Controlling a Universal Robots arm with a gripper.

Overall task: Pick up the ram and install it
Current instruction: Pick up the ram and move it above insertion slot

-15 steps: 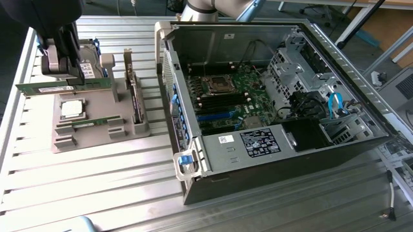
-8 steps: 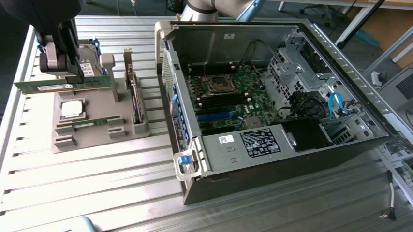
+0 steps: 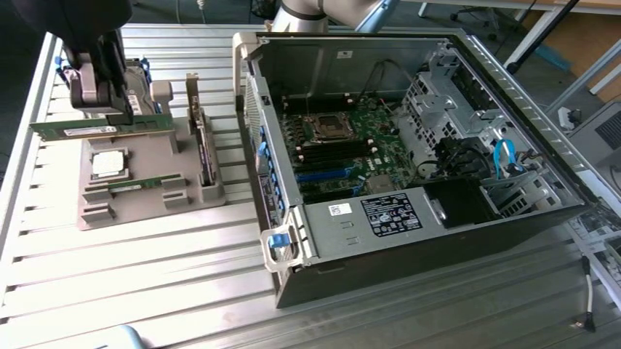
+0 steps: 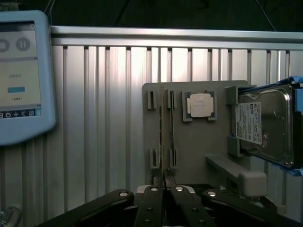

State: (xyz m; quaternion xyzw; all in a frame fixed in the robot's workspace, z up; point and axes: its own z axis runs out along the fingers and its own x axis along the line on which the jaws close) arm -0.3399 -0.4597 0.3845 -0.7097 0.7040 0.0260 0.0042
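a: big stuff first. what was on the surface (image 3: 145, 283)?
b: open pc case (image 3: 388, 233) toward the exterior view's right, side panel off, mobo (image 3: 354, 134) showing inside. grey parts tray (image 3: 145, 156) sat just beside it, on the exterior view's left.
a: and the arm?
b: above the tray. fingers (image 4: 152, 208) were nearly closed, pinched on the ram (image 3: 68, 131) across its thin faces, partway along. the stick hung roughly level, clear of the tray.
a: other bits?
b: hard drive (image 4: 265, 123) at one side of the tray, 2nd stick (image 3: 144, 182) lying in its tray slots, silver cpu (image 3: 107, 163) near that.
a: so which step?
b: i'd say pickup was done and install not begun, since the ram was well apart from the case.
a: what did the next move call for?
b: my guess: clearing the case wall w/o clipping it, then squaring the stick w/ a free dimm slot (image 3: 335, 154) by the cpu socket (image 3: 323, 127) before any pressing. the grip looked narrow, so tilt seemed a risk.
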